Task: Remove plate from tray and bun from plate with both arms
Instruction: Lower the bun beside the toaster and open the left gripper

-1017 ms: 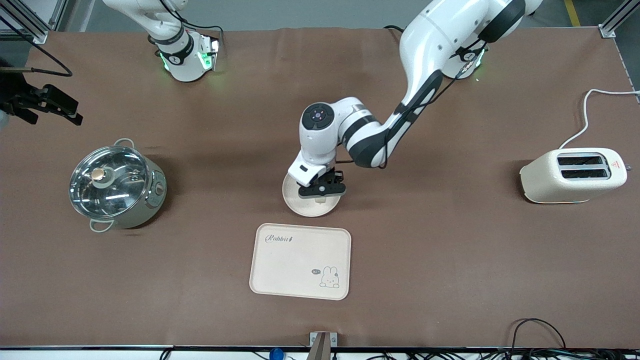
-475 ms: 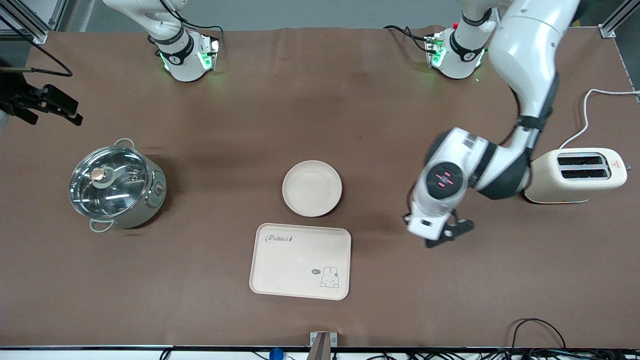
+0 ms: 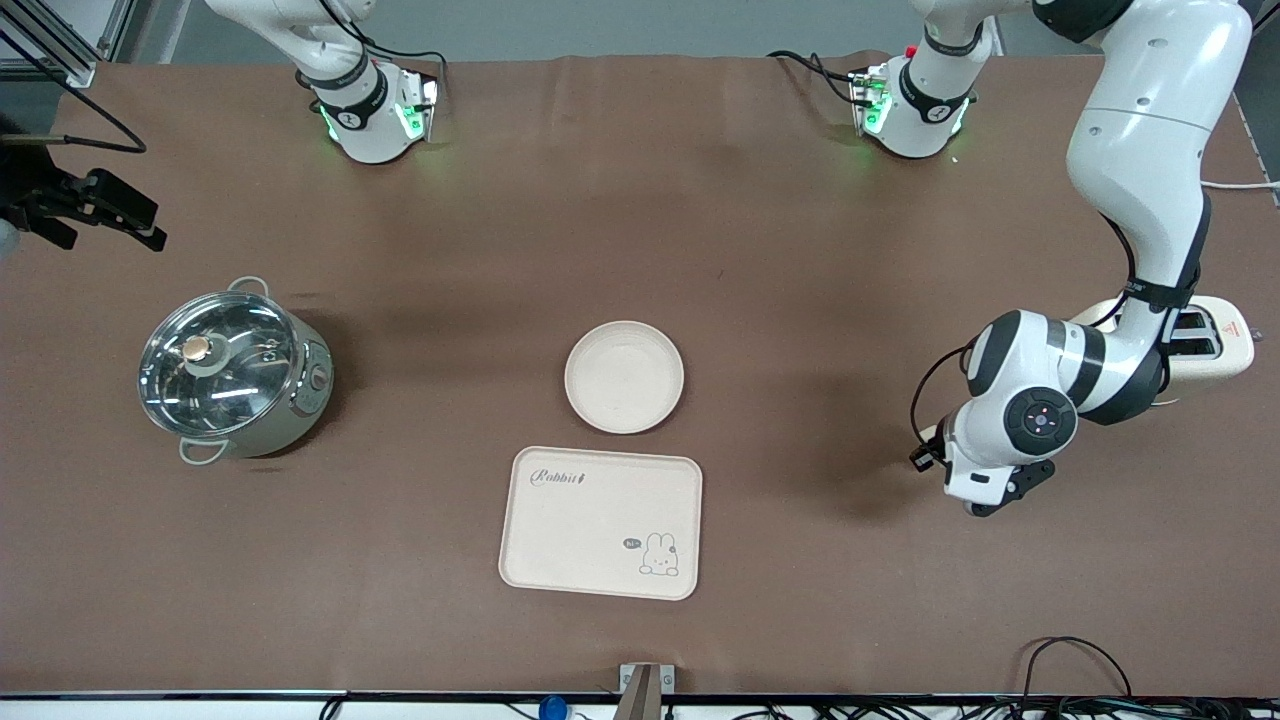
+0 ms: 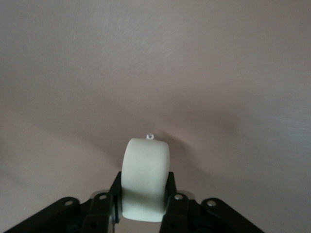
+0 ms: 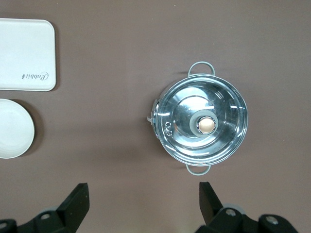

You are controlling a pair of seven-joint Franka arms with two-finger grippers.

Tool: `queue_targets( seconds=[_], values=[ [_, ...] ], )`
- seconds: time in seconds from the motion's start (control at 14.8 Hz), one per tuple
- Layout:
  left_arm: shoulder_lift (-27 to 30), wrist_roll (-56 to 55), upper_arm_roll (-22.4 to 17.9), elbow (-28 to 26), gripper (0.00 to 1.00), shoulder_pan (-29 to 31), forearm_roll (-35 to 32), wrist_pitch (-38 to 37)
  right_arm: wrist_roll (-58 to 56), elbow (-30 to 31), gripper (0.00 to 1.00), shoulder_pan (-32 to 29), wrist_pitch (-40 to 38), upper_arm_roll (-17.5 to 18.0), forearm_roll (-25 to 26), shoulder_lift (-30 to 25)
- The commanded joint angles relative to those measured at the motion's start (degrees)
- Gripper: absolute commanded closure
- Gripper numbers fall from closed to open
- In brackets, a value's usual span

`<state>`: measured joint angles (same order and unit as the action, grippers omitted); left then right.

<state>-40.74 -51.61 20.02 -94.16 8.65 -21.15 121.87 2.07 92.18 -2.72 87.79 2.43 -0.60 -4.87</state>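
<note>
Black fingers [image 4: 171,201] of the left tool [image 4: 144,206] pinch the pale bun [image 4: 145,179] from both sides, low over bare brown worktop [image 3: 800,250] near the toaster [image 3: 1215,345], probably so it can be set down well apart from the dishes. Toward the middle, the plate [image 3: 624,377] sits off the tray [image 3: 601,522], just beside it and farther from the front camera. High over the lidded pot [image 5: 201,124], the right tool [image 5: 144,206] waits with its fingers spread wide, holding nothing.

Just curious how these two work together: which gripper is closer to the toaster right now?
Left. The left gripper, holding the bun, is over the table beside the toaster. The right gripper waits open, up above the pot at the right arm's end.
</note>
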Motion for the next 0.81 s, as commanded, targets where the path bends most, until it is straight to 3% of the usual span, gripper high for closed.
queue_targets(
  seconds=[0.0,0.14,0.47,0.75],
  values=[
    [0.6,-0.2,0.5,-1.7,0.44,0.5,0.8,0.8,0.6,0.2,0.0,1.0,-0.1,-0.1,0.4,-0.4],
    [0.2,-0.2,0.5,-1.6,0.03,0.5,0.9,1.1,0.6,0.2,0.0,1.5,-0.1,-0.1,0.4,-0.4],
    [4.1,-0.5,3.5,-0.1,0.0,0.3,0.7,0.3,0.6,0.1,0.0,2.3,0.1,-0.1,0.4,-0.5],
    [13.7,7.0,5.1,2.4,0.0,0.7,0.4,-7.4,0.6,0.0,0.0,2.4,0.2,-0.1,0.4,-0.5]
  ],
)
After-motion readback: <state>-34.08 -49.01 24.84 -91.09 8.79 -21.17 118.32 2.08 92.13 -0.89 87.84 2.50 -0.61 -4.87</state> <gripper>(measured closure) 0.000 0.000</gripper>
